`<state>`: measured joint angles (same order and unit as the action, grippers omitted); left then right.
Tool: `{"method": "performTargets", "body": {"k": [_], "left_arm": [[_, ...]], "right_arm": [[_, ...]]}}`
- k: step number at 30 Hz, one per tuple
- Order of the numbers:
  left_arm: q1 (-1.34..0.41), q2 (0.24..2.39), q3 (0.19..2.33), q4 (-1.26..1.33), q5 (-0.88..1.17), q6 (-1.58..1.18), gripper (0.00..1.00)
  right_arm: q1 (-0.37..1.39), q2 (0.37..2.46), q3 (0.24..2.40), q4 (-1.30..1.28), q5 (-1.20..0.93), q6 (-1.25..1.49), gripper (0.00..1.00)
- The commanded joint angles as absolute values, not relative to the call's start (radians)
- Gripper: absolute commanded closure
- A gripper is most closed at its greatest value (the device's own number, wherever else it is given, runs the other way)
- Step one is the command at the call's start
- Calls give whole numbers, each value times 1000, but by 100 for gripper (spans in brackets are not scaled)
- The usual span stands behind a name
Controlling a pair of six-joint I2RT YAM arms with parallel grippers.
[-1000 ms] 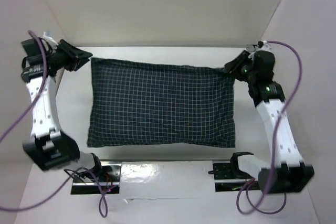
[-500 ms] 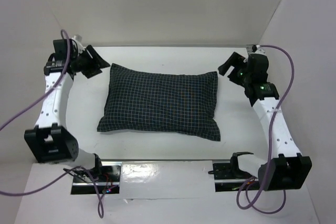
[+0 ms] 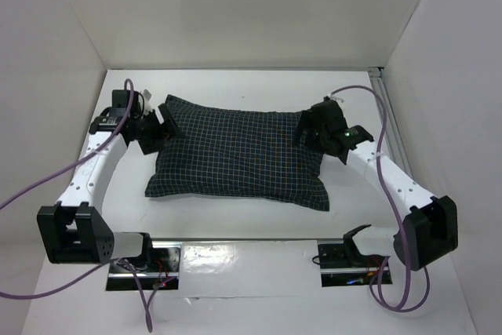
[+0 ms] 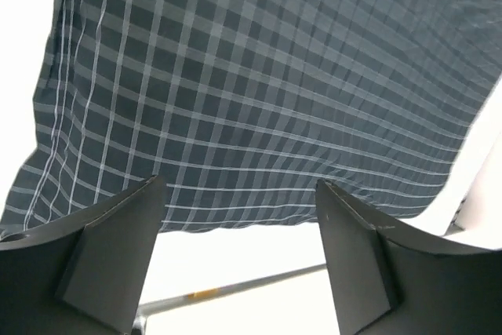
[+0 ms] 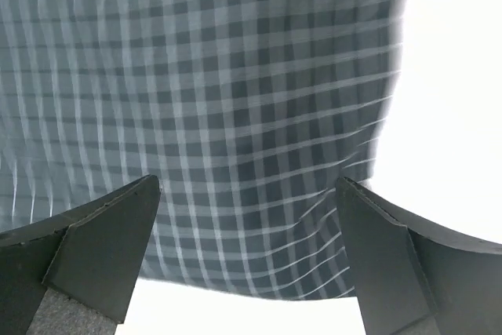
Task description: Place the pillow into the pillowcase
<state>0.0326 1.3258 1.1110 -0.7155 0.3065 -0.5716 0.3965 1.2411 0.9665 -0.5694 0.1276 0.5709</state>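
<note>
The left gripper (image 3: 162,128) hovers at the left end of the pillowcase (image 3: 243,158), its jaws spread wide with nothing between them (its wrist view shows only checked cloth beyond the fingers (image 4: 118,260)). The navy, white-gridded pillowcase lies plump in the middle of the white table (image 3: 235,223), seemingly stuffed, though its contents are hidden. At its upper right corner the right gripper (image 3: 307,126) likewise gapes, holding nothing.

Plump navy grid-check pillowcase (image 3: 239,154), flat, centred

Plain white walls (image 3: 235,13) box in a white table (image 3: 251,82), its near edge seemingly shiny metal.
</note>
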Motion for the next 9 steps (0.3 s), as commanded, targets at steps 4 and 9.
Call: {"method": "performTargets", "body": {"k": [4, 9], "left_arm": [[8, 1253, 1258, -709, 268, -538, 8], [-2, 1275, 1276, -718, 268, -529, 8]], "right_arm": [[381, 1318, 1187, -713, 486, 621, 0], [371, 1278, 1149, -658, 486, 612, 0]]}}
